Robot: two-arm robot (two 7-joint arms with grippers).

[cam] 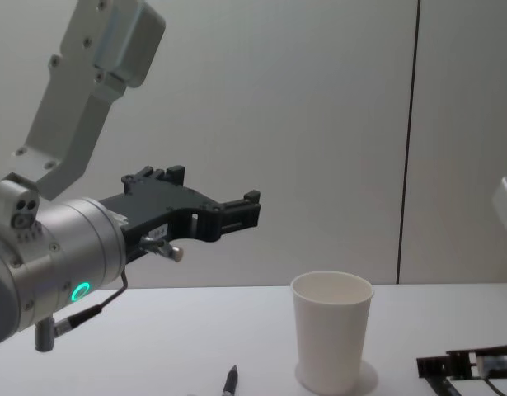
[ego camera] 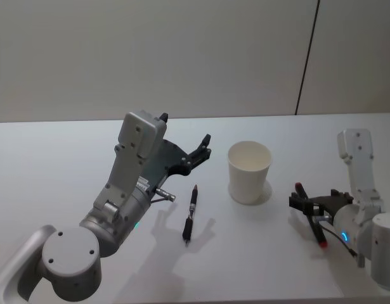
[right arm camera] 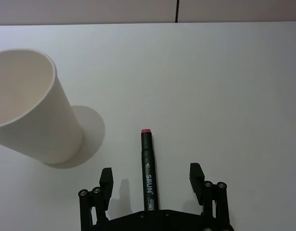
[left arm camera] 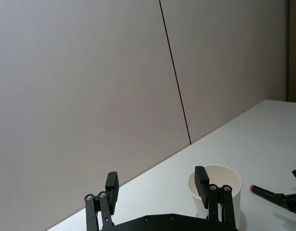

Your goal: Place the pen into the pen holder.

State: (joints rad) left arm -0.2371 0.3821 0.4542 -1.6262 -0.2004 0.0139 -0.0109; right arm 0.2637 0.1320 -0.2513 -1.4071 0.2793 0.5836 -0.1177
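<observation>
My right hand (right arm camera: 151, 171) sat open astride the marker (right arm camera: 148, 163) on the bench (ego camera: 68, 158); left hand (ego camera: 205, 147) open, raised. Risk was an off-centre pinch rolling it, or the carry tipping the paper cup (ego camera: 248, 174).

The cup (ego camera: 249, 171) is plain white paper, matt, with smooth walls and a rolled rim. The table (ego camera: 55, 164) is smooth and white with a dull sheen. The pen (ego camera: 190, 214) looks like black plastic, slightly glossy. The marker (right arm camera: 148, 180) has a matt black barrel with white print and a pink end. The left gripper (ego camera: 205, 147) and right gripper (right arm camera: 150, 170) look like matt black plastic. The arm shells (ego camera: 139, 142) are smooth pale grey with a satin finish.
</observation>
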